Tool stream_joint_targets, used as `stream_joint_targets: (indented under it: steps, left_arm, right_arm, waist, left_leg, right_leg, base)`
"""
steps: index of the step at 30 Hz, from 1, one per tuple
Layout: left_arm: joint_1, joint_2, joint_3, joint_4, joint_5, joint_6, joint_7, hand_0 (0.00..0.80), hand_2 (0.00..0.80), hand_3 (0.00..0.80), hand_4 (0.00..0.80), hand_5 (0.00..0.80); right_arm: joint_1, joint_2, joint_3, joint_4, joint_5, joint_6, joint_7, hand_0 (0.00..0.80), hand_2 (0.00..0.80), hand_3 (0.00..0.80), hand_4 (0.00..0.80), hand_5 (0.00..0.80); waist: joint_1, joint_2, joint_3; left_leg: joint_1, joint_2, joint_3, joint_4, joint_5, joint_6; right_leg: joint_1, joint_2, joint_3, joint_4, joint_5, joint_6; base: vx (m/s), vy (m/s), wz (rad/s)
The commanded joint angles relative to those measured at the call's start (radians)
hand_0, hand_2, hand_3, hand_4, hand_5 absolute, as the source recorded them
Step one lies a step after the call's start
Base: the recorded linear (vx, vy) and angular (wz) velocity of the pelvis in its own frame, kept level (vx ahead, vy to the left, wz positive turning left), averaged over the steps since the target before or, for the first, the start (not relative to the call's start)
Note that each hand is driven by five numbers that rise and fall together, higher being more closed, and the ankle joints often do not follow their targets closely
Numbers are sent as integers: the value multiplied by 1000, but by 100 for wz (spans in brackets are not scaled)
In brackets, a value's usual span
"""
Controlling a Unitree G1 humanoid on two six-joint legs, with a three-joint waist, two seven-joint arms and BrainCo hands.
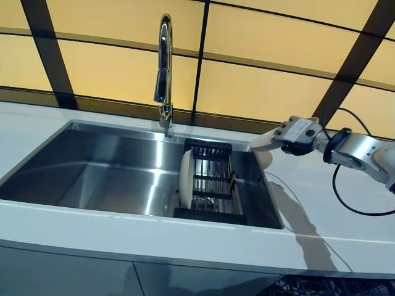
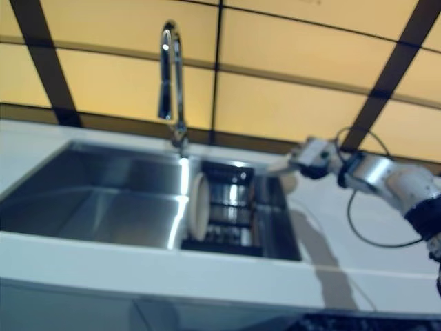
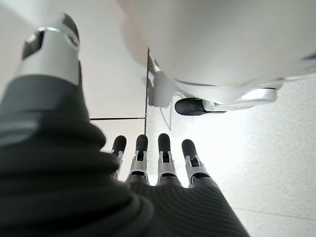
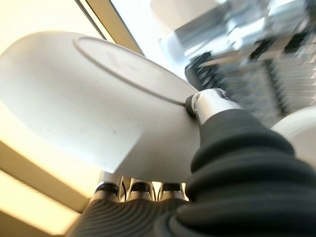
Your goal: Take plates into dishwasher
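Observation:
My right hand (image 1: pixel 297 135) is shut on a white plate (image 1: pixel 261 145) and holds it in the air over the right rim of the sink. In the right wrist view the plate's underside (image 4: pixel 98 108) shows, pinched between the thumb (image 4: pixel 210 103) and the fingers below. A second white plate (image 1: pixel 185 179) stands on edge at the left end of a black dish rack (image 1: pixel 213 185) in the sink. My left hand (image 3: pixel 158 163) shows only in its wrist view, fingers straight, holding nothing, hanging over the floor.
The steel sink (image 1: pixel 92 179) is set in a white counter (image 1: pixel 321 203), with a tall chrome tap (image 1: pixel 163 68) behind it. A dark dishwasher rack (image 1: pixel 321 287) shows below the counter's front edge at the lower right.

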Motion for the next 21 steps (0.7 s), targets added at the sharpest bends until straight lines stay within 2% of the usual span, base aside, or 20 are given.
stream_joint_targets:
  steps: [1, 6, 10, 12, 13, 15, 16, 18, 19, 21]
  left_arm:
    - [-37, 6, 12, 46, -25, 1, 20, 0, 0, 0, 0, 0]
    - [-55, 7, 16, 55, -16, 33, 44, 0, 0, 0, 0, 0]
    - [-57, 10, 7, 58, 28, 48, 60, 0, 0, 0, 0, 0]
    - [-62, 15, 1, 62, 54, 75, 67, 0, 0, 0, 0, 0]
    - [-65, 21, 3, 67, 62, 90, 72, 0, 0, 0, 0, 0]
    - [-70, 34, 10, 67, 62, 96, 78, 0, 0, 0, 0, 0]
    - [-71, 37, 12, 66, 59, 98, 80, 0, 0, 0, 0, 0]
    - [-90, 51, 22, 65, 16, 105, 105, 0, 0, 0, 0, 0]
    - [-90, 51, 22, 65, 16, 105, 106, 0, 0, 0, 0, 0]
    - [-91, 50, 33, 68, 7, 92, 115, 0, 0, 0, 0, 0]
  right_arm:
    - [-77, -44, -83, 78, 279, 118, 29, 800, 800, 800, 800, 800]
    - [29, -44, -200, 81, 403, 161, 82, 800, 800, 800, 800, 800]
    - [104, -57, -267, 77, 435, 175, 90, 800, 800, 800, 800, 800]
    - [163, -62, -318, 64, 445, 182, 88, 800, 800, 800, 800, 800]
    - [200, -62, -356, 54, 442, 176, 88, 800, 800, 800, 800, 800]
    - [229, -55, -391, 39, 438, 177, 85, 800, 800, 800, 800, 800]
    - [236, -52, -399, 36, 437, 178, 84, 800, 800, 800, 800, 800]
    - [234, -36, -411, 23, 441, 181, 75, 800, 800, 800, 800, 800]
    - [232, -36, -410, 24, 441, 181, 74, 800, 800, 800, 800, 800]
    - [216, -43, -399, 47, 457, 170, 72, 800, 800, 800, 800, 800]
  waist:
    - [-5, -9, -28]
    - [-20, -10, -23]
    - [-35, -8, -14]
    - [-47, -9, -7]
    - [-60, -8, 4]
    - [-65, -2, 20]
    - [-65, 0, 23]
    - [-47, 18, 23]
    - [-47, 17, 24]
    - [-20, 7, 10]
  left_leg:
    - [-30, -33, -5, -3, -15, 34]
    - [-23, -37, -1, -3, -21, 39]
    - [-21, -43, 2, -3, -20, 46]
    - [-21, -47, 8, -3, -20, 46]
    - [-17, -47, 11, -3, -19, 40]
    - [-20, -38, 17, -3, -11, 38]
    - [-22, -36, 20, -3, -8, 39]
    - [-58, -12, 50, -3, 26, 56]
    - [-56, -13, 50, -3, 24, 55]
    - [-110, -15, 71, 27, 36, 69]
  right_leg:
    - [45, 4, 25, 23, -31, 70]
    - [40, 4, 40, 31, -27, 73]
    - [23, 2, 55, 51, -19, 81]
    - [9, -4, 60, 48, 4, 94]
    - [-17, -9, 66, 39, 43, 112]
    - [-49, -2, 69, 85, 51, 119]
    - [-55, 1, 69, 100, 47, 119]
    - [-51, 27, 50, 239, -31, 94]
    - [-52, 26, 51, 246, -37, 94]
    - [17, 46, 86, 324, -89, 81]
  base:
    - [0, 0, 0]
    - [-25, 31, -5]
    - [2, 42, -9]
    - [21, 22, -9]
    - [-16, -8, -5]
    - [-96, -14, -15]
    - [-247, 8, -37]
    - [-298, 25, -48]
    - [-262, 19, -79]
    - [-257, -14, -54]
